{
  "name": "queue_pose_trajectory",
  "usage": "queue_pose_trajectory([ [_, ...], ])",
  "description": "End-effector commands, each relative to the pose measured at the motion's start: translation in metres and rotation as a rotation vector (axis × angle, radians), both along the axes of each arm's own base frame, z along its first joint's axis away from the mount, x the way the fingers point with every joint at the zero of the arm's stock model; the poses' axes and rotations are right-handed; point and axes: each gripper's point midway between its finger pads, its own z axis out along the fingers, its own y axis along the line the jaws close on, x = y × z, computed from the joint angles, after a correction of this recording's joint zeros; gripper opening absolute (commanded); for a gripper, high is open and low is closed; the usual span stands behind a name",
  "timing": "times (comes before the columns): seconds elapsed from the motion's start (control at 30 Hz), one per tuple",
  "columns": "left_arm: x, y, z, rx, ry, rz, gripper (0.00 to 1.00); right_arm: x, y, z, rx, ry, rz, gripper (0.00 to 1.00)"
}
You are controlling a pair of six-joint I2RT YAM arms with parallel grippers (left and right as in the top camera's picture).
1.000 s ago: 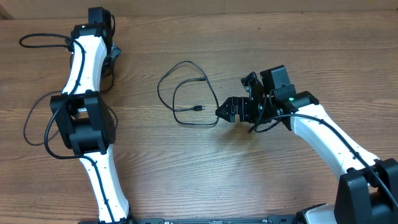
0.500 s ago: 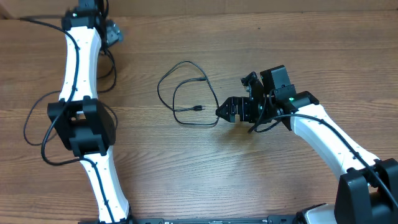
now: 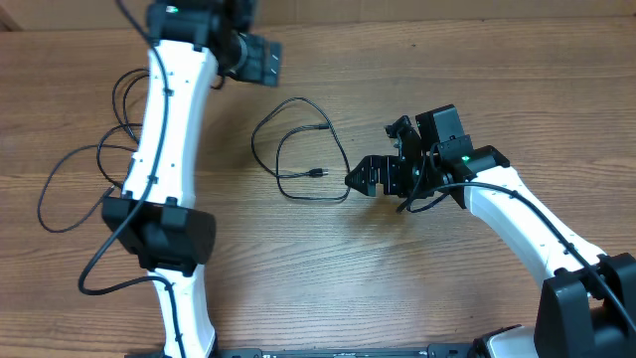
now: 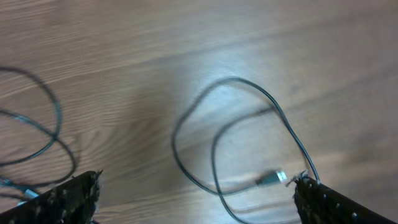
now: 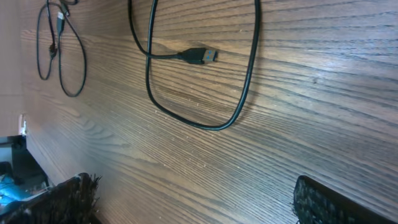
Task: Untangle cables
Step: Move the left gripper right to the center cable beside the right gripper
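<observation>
Wood-grain table [image 3: 328,288], warm brown, grain running left to right, filling nearly all of every view. Along the far edge in the overhead view, a narrow strip of paler tan background, too little of it to say more.

Left gripper [image 3: 270,62]: up near the far edge of the table, above and to the left of the cable [image 3: 298,98], well apart from it. Jaws spread wide, nothing between them, nothing touched. From the left wrist view, black fingers [image 4: 68,199] in the two lower corners, with bare wood and the cable's loops in the gap between, somewhat blurred.

Right gripper [image 3: 356,179]: low over the table at the right end of the cable, fingertips just beside its outermost bend. Jaws likewise wide apart, gripping nothing. From the right wrist view, fingers [image 5: 336,199] in the lower corners, the nearest bend of cord lying ahead of them and clear of both.

Cable: one thin black cord, flat on the wood in the middle of the table, between the white left arm [image 3: 169,129] and the white right arm [image 3: 517,214]. Laid in two overlapping loops, one inside the other. Plug [image 3: 316,173] with a light metal tip inside the loops, tip toward the right gripper.

Left part of the table: dark cord loops [image 3: 60,189] around the left arm, loose or fixed to the arm impossible to tell.
</observation>
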Motion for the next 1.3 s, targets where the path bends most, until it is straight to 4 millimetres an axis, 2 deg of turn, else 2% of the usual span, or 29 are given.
queue_pose_trajectory([
  [0.0, -0.015, -0.031, -0.012, 0.018, 0.044, -0.125, 1.0, 0.001, -0.003, -0.006, -0.023, 0.005, -0.01, 1.0],
  [0.1, -0.028, -0.044, -0.031, 0.027, 0.108, -0.144, 1.0, -0.001, -0.004, -0.007, -0.027, 0.014, -0.01, 1.0],
  [0.17, -0.039, -0.048, -0.051, 0.033, 0.177, -0.129, 1.0, -0.003, -0.005, -0.007, -0.03, 0.021, -0.008, 1.0],
  [0.23, -0.05, -0.046, -0.077, 0.042, 0.254, -0.099, 1.0, -0.003, -0.006, -0.009, -0.038, 0.024, -0.011, 1.0],
  [0.47, -0.069, -0.041, -0.143, 0.06, 0.365, -0.058, 1.0, -0.003, -0.006, -0.008, -0.038, 0.023, -0.011, 1.0],
  [0.73, -0.09, -0.027, -0.198, 0.09, 0.436, 0.104, 1.0, -0.003, -0.006, -0.009, -0.038, 0.024, -0.011, 1.0],
  [0.9, -0.101, -0.011, -0.215, 0.151, 0.455, 0.202, 1.0, -0.003, -0.006, -0.008, -0.038, 0.024, -0.011, 1.0],
  [1.0, -0.099, -0.004, -0.219, 0.179, 0.438, 0.245, 1.0, -0.003, -0.006, -0.009, -0.038, 0.024, -0.011, 1.0],
  [1.13, -0.096, -0.005, -0.223, 0.165, 0.421, 0.257, 1.0, -0.003, -0.006, -0.009, -0.038, 0.025, -0.011, 1.0],
  [1.27, -0.095, -0.018, -0.224, 0.096, 0.43, 0.251, 1.0, -0.003, -0.006, -0.008, -0.038, 0.024, -0.011, 1.0],
])
